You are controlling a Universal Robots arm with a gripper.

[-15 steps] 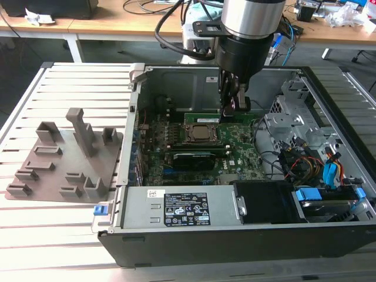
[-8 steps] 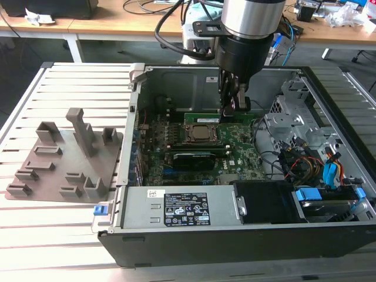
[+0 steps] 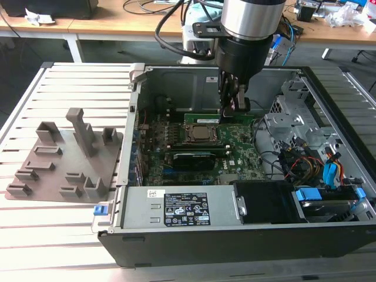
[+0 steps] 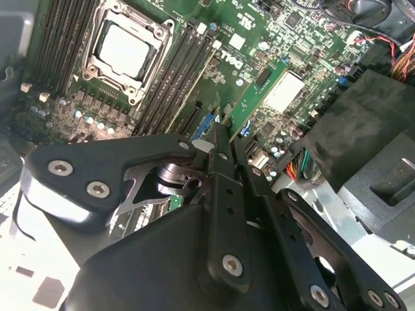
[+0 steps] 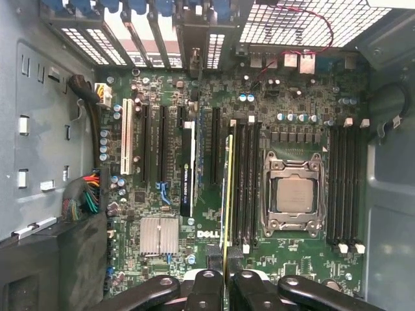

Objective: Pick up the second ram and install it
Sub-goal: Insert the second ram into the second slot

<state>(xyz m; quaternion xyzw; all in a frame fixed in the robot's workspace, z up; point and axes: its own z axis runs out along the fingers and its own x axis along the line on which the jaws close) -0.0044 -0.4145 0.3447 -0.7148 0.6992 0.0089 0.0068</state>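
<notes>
Pincer is pressed together on the slim green board stick, the second ram, held lengthwise along the black memory slots beside the metal-framed square socket, well above them.

Robotics lab: cable-strewn benches, slatted table

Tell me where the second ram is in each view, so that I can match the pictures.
Exterior view: the second ram is the green strip above the processor socket, at the gripper.
Second wrist view: the second ram slants out from the gripper, memory slots between it and the processor socket.
First wrist view: the second ram, edge-on, runs from the gripper beside the memory slots.
Shared landmark: the processor socket.
</notes>
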